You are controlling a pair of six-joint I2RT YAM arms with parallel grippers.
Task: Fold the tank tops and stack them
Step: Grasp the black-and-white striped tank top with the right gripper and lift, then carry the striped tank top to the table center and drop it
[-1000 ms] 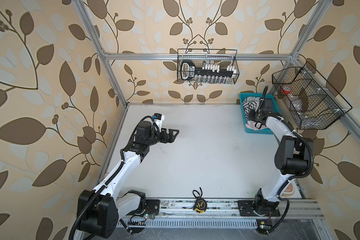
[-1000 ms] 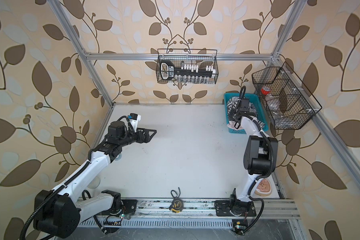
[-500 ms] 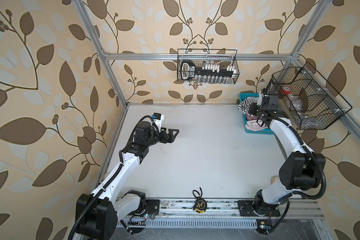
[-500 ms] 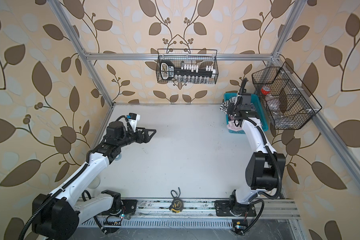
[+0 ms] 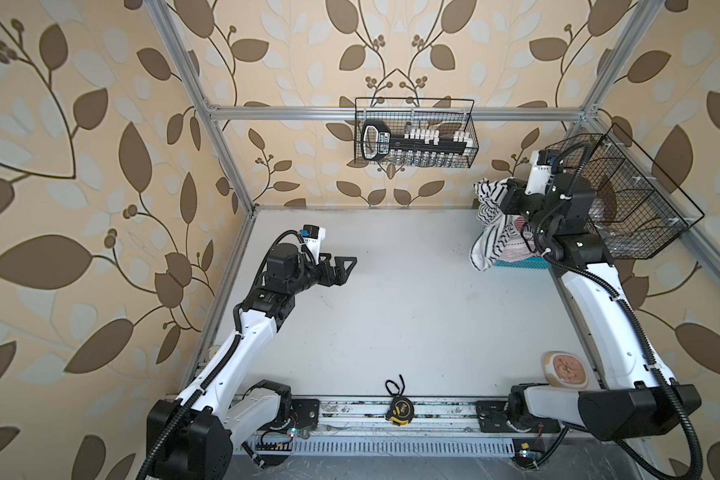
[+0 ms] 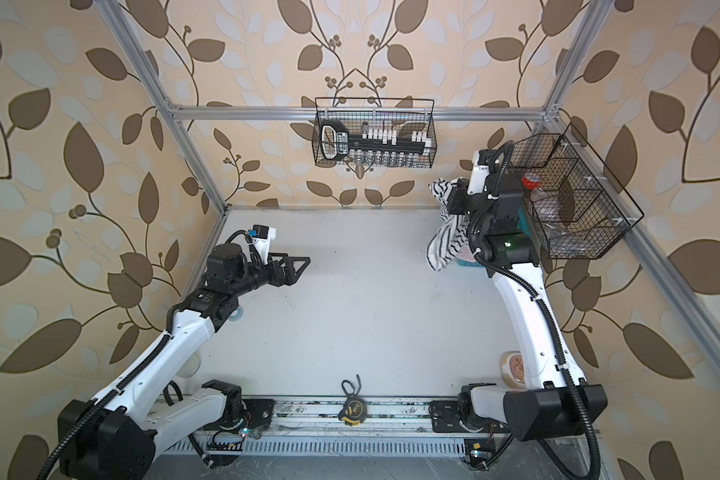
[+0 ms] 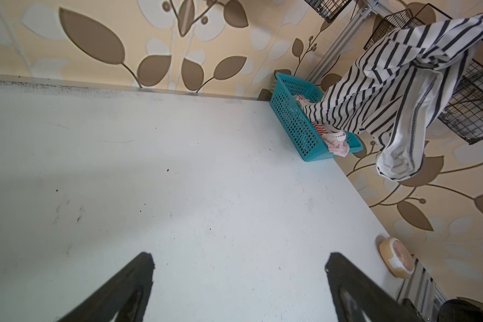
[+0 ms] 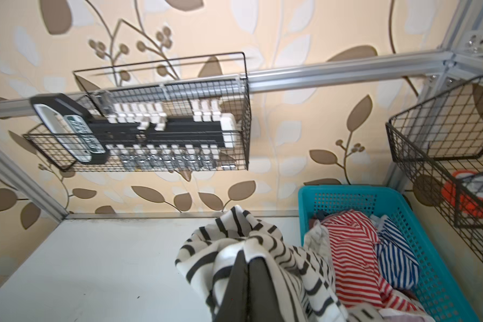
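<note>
Right end effector (image 8: 246, 267) is clenching the black-and-white tank top (image 5: 489, 232), which is hanging over the turquoise basket (image 7: 290, 111) at the bench's (image 5: 412, 299) far right corner. Left end effector (image 5: 337, 268) is hovering released at left, with the bench middle lying open. Red-and-white top (image 8: 352, 256) is lying in the basket. Only the right wrist view is showing the navy-and-white top (image 8: 396, 251) beside it.

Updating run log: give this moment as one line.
left tool open, empty; right tool shut on black-and-white tank top, raised; red-and-white top, navy-and-white top in basket

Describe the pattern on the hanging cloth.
The tank top has black-and-white stripes; the left wrist view shows it best.
</note>
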